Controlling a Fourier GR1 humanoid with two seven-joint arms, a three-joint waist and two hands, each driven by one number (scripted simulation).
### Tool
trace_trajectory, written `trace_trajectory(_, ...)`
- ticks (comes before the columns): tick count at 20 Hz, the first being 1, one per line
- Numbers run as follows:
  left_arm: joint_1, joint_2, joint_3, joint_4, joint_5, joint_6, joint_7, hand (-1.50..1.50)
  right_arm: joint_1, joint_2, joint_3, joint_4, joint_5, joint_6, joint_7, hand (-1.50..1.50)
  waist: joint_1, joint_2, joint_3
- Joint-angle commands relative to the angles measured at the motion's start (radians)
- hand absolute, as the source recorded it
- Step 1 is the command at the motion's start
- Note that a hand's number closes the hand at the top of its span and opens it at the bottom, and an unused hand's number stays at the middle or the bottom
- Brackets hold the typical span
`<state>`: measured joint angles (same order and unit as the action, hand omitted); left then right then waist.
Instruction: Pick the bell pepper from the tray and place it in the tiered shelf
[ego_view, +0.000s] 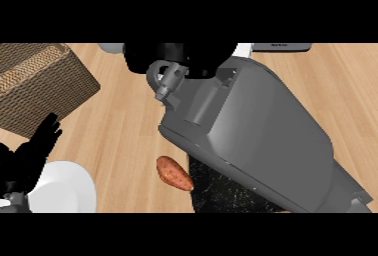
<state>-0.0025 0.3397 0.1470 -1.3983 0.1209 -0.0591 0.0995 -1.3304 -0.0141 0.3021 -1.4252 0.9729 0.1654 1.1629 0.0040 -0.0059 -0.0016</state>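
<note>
Right forearm (258, 135) hides tray | right hand (173, 60) grip unclear | left hand (33, 150) open

Count on the wooden counter (133, 125): one woven basket (40, 85) at the upper left corner. One white plate (66, 190) at the lower left edge. One sweet potato (175, 173) near the lower edge, touching one dark speckled tray (221, 192). Two hands: one (29, 155) at left, one (173, 57) at top. One grey forearm (266, 135) in view.
</note>
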Motion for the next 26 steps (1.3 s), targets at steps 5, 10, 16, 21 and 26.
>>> trace_trajectory(5,-0.007,-0.001,0.005,0.013,-0.008,-0.008,-0.007,0.0,-0.016,0.009,-0.073,0.168,0.102,0.026,0.077,1.5,0.003,0.006,0.001)
trace_trajectory(10,0.002,0.012,0.026,-0.002,0.012,-0.035,-0.005,0.0,0.005,-0.026,-0.162,0.251,0.105,-0.035,-0.058,1.5,0.008,0.007,0.001)
trace_trajectory(16,0.002,-0.03,-0.009,-0.012,-0.045,0.013,-0.009,0.0,0.03,0.001,-0.228,0.37,0.135,-0.17,-0.1,1.5,0.011,0.009,0.001)
trace_trajectory(21,0.036,-0.021,0.003,-0.1,-0.007,-0.01,0.049,0.0,0.04,-0.027,-0.303,0.389,0.17,-0.222,-0.046,-1.5,0.016,0.006,0.002)
trace_trajectory(26,0.004,-0.047,0.01,0.048,-0.063,0.009,-0.069,0.0,0.076,-0.021,-0.258,0.477,0.194,-0.211,-0.158,-1.5,0.005,0.009,0.001)
